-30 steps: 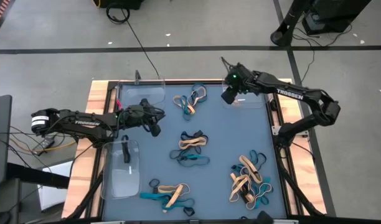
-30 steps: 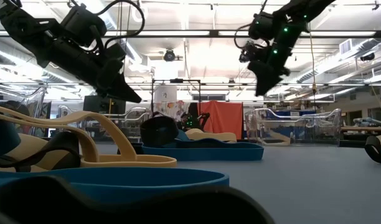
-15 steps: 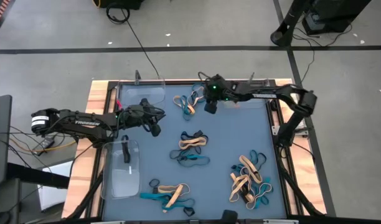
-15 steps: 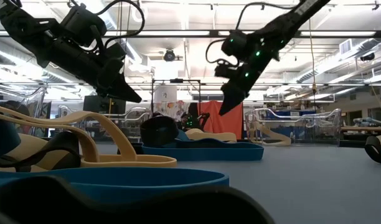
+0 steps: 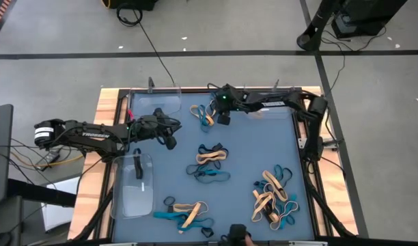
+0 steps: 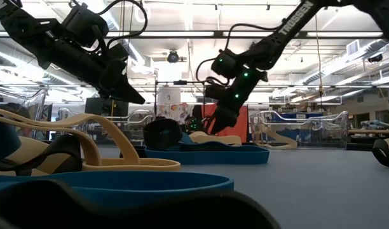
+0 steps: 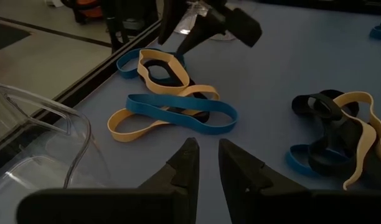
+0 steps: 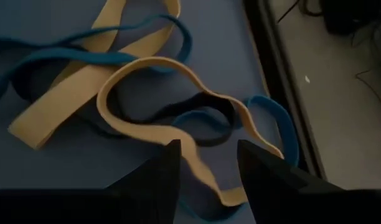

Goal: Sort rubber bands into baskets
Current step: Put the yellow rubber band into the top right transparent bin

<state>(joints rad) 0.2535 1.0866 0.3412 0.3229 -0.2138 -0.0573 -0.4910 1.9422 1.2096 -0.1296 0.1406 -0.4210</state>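
Rubber bands in tan, teal-blue and black lie in several clusters on the blue mat: a far one (image 5: 209, 111), a middle one (image 5: 209, 162), a near-left one (image 5: 188, 213) and a near-right one (image 5: 272, 198). Three clear baskets sit at far left (image 5: 158, 102), near left (image 5: 132, 186) and far right (image 5: 270, 108). My right gripper (image 5: 223, 119) is open just over the far cluster, its fingers on either side of a tan band (image 8: 131, 127). My left gripper (image 5: 171, 143) waits left of the middle cluster, empty, with a narrow gap between its fingers (image 7: 207, 146).
The mat is framed by wooden table edges (image 5: 103, 116). Black cables run on the floor beyond the far edge (image 5: 154, 48). In the low view, bands close to the camera (image 6: 86, 159) fill the foreground.
My right gripper has swung from over the far right basket toward the table's left edge and come down over the far cluster of bands. Its fingers stay apart.
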